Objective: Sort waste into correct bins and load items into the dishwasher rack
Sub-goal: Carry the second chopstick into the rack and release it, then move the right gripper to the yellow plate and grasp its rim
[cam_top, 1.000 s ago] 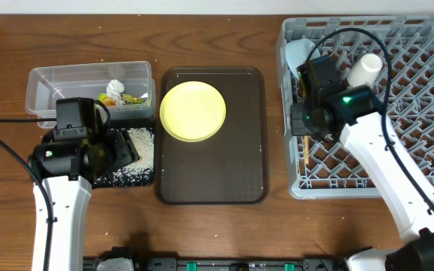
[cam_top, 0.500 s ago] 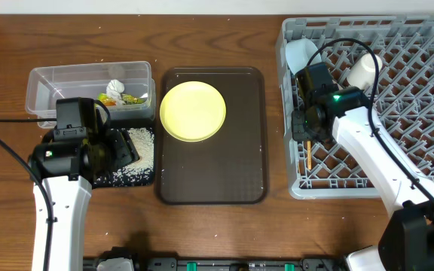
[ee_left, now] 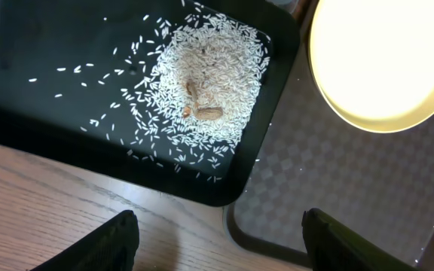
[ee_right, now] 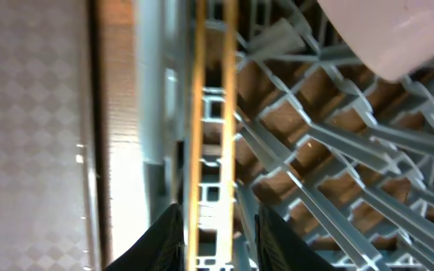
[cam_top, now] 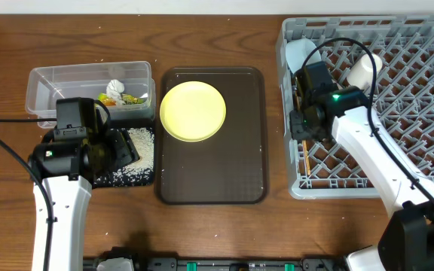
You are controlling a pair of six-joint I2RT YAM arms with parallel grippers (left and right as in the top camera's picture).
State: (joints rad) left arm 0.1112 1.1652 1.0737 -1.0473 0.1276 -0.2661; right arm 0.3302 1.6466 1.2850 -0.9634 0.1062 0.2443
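The grey dishwasher rack [cam_top: 428,113] stands at the right and holds a pale cup [cam_top: 362,69] and a pale bowl [cam_top: 298,51]. The wooden chopsticks [cam_top: 306,159] lie along its left column, and show in the right wrist view [ee_right: 196,113]. My right gripper [cam_top: 304,135] straddles them, slightly open [ee_right: 218,226], with a gap at the right finger. The yellow plate [cam_top: 193,111] lies on the brown tray [cam_top: 209,181]. The clear tub [cam_top: 51,83] holds the wrapper [cam_top: 132,98] and white scrap [cam_top: 114,88]. Rice [ee_left: 209,83] lies in the black tray [ee_left: 51,98]. My left gripper [ee_left: 221,233] is open and empty.
The brown tray's rim [ee_left: 337,188] runs close beside the black tray's corner. The plate's edge [ee_left: 386,60] shows at the upper right of the left wrist view. The rack's left wall stands between the chopsticks and the brown tray [ee_right: 29,113].
My right arm has come down a little at the rack's left column. The left arm has not moved.
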